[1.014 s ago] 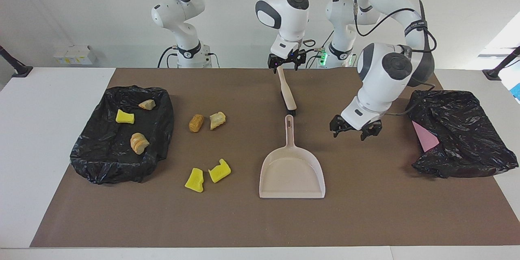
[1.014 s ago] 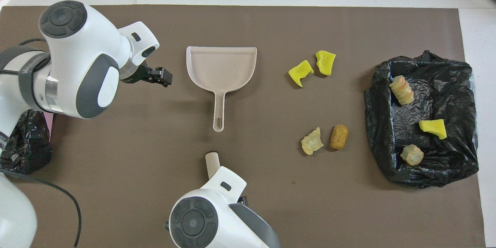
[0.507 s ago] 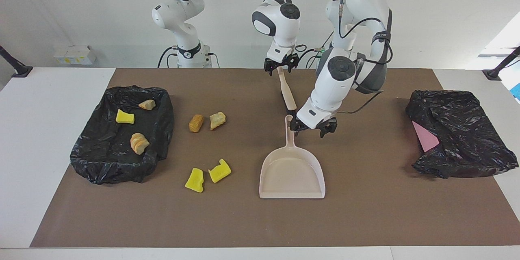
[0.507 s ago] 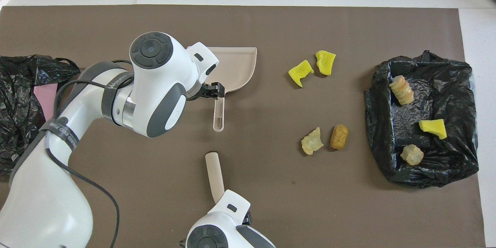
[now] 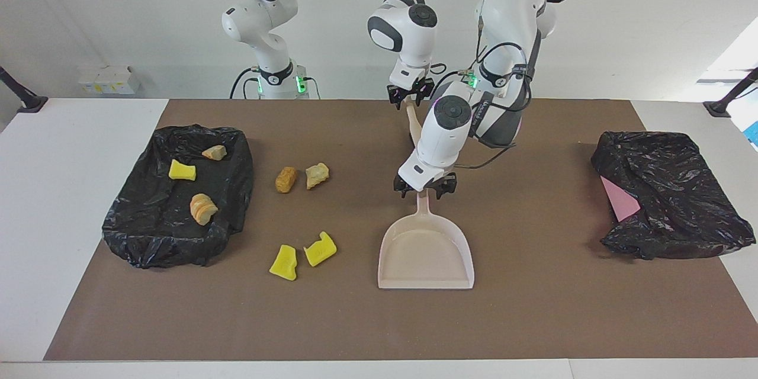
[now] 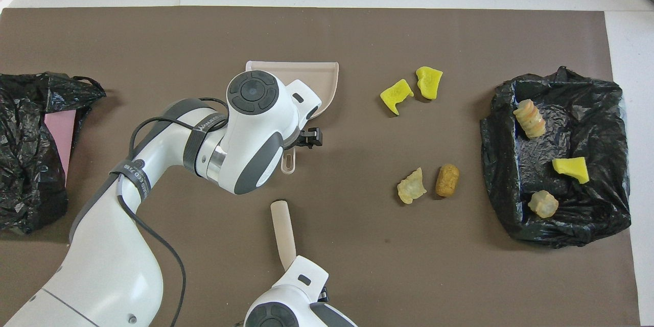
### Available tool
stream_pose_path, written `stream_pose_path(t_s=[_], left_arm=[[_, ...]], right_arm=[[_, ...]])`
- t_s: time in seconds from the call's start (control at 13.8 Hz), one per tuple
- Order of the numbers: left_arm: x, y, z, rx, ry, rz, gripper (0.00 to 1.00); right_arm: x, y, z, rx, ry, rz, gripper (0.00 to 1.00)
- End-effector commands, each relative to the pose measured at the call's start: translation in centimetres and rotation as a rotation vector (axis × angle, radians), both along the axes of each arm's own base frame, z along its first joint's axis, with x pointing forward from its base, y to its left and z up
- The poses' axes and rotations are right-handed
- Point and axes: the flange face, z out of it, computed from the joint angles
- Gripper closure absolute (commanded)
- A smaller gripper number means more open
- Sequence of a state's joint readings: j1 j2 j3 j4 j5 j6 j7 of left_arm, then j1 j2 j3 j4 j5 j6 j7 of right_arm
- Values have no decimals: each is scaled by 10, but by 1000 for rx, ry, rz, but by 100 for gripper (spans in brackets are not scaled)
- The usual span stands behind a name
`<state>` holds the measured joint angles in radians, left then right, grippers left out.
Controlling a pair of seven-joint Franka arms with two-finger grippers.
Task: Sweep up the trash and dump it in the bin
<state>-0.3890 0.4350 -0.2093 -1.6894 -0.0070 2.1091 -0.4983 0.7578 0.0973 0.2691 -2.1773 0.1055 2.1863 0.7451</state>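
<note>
1. Facing view: the trash is seven small scraps. Two bright yellow sponge-like chunks (image 5: 302,254) and two tan, bread-like lumps (image 5: 301,177) lie on the brown table mat (image 5: 533,308), between the black-lined bin (image 5: 237,189) and the beige plastic dustpan (image 5: 426,251). Three more scraps (image 5: 195,180) lie inside that bin at the right arm's end.
2. The left gripper (image 5: 425,187) is bent down over the dustpan's handle, fingers straddling it; whether they grip it cannot be told.
3. The right gripper (image 5: 408,95) hangs over the beige brush (image 5: 414,124), fingers well back from its handle's tip; the grip cannot be told.
4. A crumpled black bag with a pink sheet (image 5: 669,195) lies at the left arm's end.
5. Overhead view: the left arm's wrist covers most of the dustpan (image 6: 327,76), leaving its handle's end visible, and the brush handle (image 6: 283,232) shows clear of the right arm, whose gripper is hidden there.
</note>
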Motion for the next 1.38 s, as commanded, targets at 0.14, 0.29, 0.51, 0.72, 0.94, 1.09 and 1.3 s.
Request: stream_pose_path(t_s=[0.14, 0.29, 0.51, 0.72, 0.94, 1.09, 1.3], left_arm=[[-13, 1, 14, 31, 16, -7, 100], [-11, 3, 19, 29, 10, -16, 100], [-6, 23, 49, 34, -5, -84, 100], [9, 71, 83, 45, -21, -221, 100], [24, 124, 102, 51, -34, -414, 100], [25, 148, 105, 54, 3, -590, 100], [18, 168, 97, 23, 41, -937, 100]], right_arm=[[-7, -5, 4, 8, 8, -54, 77], [-8, -6, 5, -2, 11, -81, 100], [-8, -6, 14, 1, -1, -136, 100], [-6, -32, 53, -41, -20, -199, 100], [15, -99, 88, -70, -45, -295, 100], [33, -133, 97, -116, -29, -347, 100], [61, -179, 96, -227, -47, -409, 100]])
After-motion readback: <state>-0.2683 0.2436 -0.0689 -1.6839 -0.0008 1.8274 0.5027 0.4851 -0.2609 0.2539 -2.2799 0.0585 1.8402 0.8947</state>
